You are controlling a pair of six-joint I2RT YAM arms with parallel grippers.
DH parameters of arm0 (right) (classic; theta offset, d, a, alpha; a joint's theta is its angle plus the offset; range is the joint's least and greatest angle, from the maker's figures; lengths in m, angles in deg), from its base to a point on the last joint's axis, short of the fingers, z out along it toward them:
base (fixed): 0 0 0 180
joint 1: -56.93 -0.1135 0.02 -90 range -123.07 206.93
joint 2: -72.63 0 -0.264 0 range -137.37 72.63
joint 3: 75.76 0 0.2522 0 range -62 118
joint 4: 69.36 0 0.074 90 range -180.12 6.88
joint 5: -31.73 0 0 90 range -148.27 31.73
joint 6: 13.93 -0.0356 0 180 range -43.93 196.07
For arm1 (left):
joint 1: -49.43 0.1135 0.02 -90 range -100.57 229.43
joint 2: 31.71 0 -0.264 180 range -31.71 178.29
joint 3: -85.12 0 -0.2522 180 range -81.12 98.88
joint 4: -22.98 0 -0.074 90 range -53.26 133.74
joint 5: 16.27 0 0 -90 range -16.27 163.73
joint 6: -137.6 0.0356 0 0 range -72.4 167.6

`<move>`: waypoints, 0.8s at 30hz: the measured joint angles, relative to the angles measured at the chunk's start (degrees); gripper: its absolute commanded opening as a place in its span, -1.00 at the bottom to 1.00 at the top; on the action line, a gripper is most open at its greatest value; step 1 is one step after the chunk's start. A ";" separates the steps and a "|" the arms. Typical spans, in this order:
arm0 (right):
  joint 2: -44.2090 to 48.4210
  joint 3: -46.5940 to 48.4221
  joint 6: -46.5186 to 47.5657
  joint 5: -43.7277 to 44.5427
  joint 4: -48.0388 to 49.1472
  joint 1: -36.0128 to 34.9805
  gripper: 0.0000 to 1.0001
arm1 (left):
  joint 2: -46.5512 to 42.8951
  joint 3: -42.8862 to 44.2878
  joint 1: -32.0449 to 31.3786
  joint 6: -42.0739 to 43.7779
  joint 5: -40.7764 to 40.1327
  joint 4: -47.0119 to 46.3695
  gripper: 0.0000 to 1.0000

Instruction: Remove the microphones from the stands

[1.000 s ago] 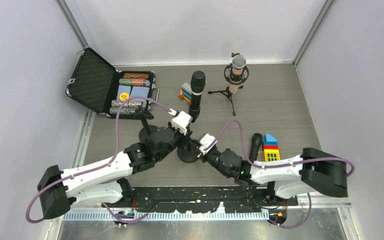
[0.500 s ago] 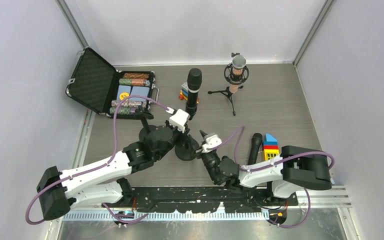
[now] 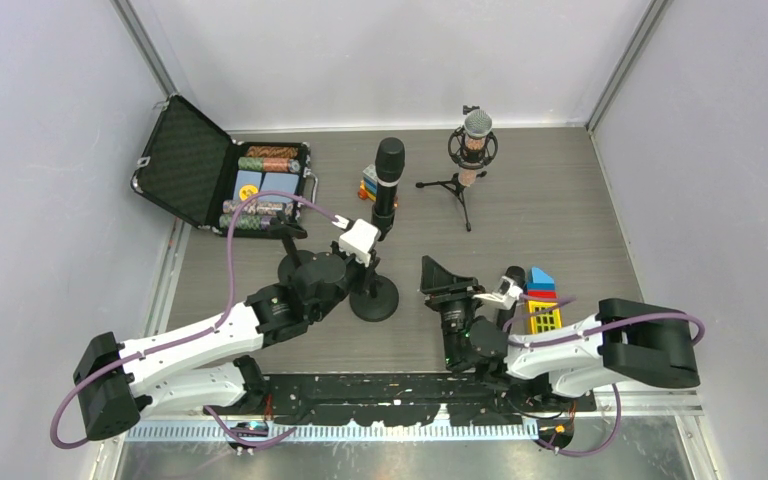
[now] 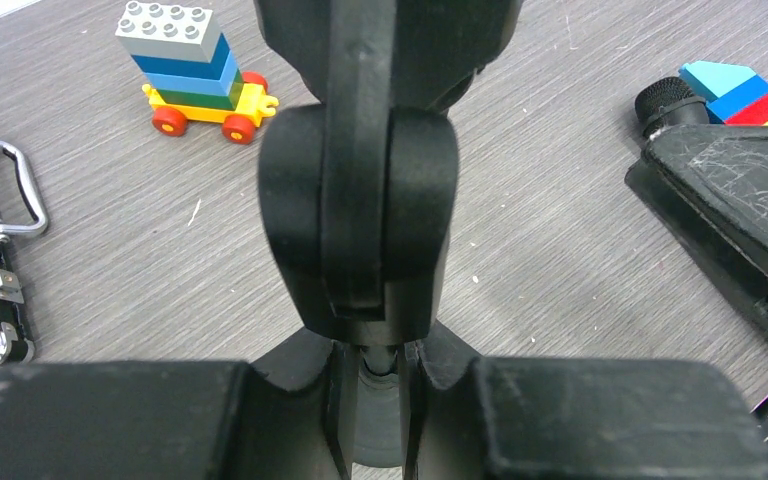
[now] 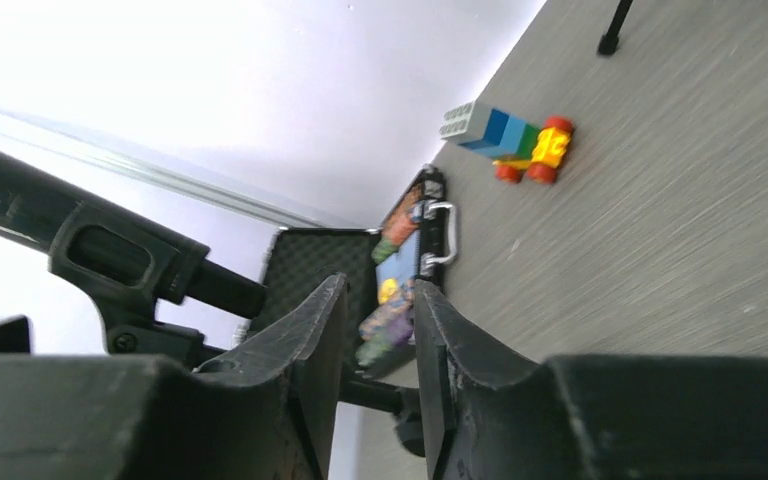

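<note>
Covering the stem of the stand (image 3: 375, 299), the left fingers (image 4: 305, 400) are clamping it while the right fingers (image 5: 310, 350), narrowly apart and empty, are sitting withdrawn from its base.

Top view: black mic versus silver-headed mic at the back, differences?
Black mic is black with a pale ring below its head; silver-headed mic has a silver grille. Black mic sits in a round-base stand gripped by the left gripper; silver-headed mic sits on an untouched tripod. Both stand mounted, heads up.
</note>
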 measured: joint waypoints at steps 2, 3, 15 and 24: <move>0.68 0.02 -9.97 -0.09 -4.83 0.00 -0.18 | 0.00 0.00 0.00 0.00 -0.04 0.00 -1.00; 1.40 0.48 -14.49 -0.31 -8.22 0.00 -0.16 | 0.00 0.00 0.00 0.00 -0.07 0.00 -1.00; 19.69 22.58 -64.11 -6.12 -82.14 0.00 0.21 | -0.70 -0.28 0.00 -0.04 -0.59 0.37 -1.00; 21.70 13.05 -75.08 -10.51 -90.01 0.09 0.07 | -1.38 -0.83 0.02 -0.33 -0.87 0.35 -1.00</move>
